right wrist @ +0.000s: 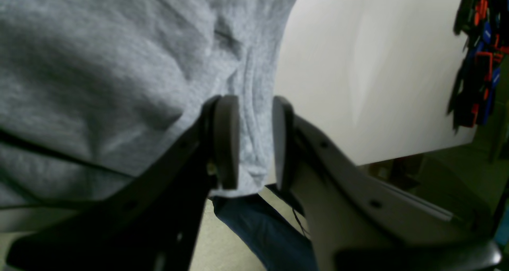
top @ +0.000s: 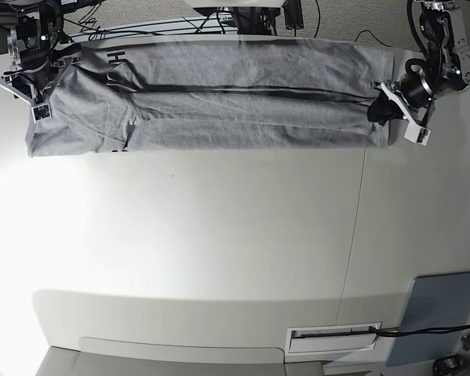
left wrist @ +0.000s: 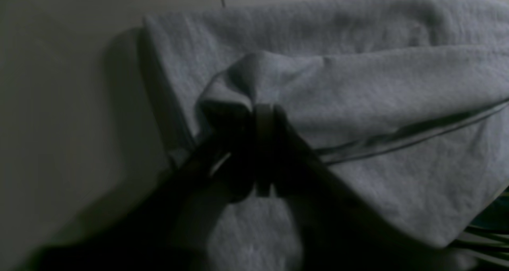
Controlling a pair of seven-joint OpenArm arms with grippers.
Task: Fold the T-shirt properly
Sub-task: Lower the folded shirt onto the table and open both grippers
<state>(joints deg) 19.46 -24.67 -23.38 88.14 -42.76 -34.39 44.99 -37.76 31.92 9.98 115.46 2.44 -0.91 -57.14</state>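
A wide white table (top: 219,251) fills most of the base view, with a thin seam running down it toward the near edge and a bright patch of glare near the middle. Black cables (top: 180,19) lie along the far edge behind it. At the near corner on that view's right sits a flat grey-blue panel (top: 437,317), and beside it a white slotted strip (top: 333,337) is set into the table edge. In the right wrist view, green flooring shows past the table edge, along with a cluster of orange, blue and black items (right wrist: 479,52) too blurred to identify.

The T-shirt (top: 219,98) lies stretched in a long band across the far part of the table, folded lengthwise with a dark fold line running along it. Black lettering shows near its end on the base view's left; only a single "H" (top: 116,57) reads clearly, and the marks lower down are too small to make out.

The right gripper (right wrist: 254,144) sits at that end, its pads (right wrist: 226,140) spread apart above the grey fabric, not squeezing it. The left gripper (left wrist: 264,124) is at the opposite end, dark and blurred, with a puckered fold of cloth rising around its tip; it still pinches the cloth.
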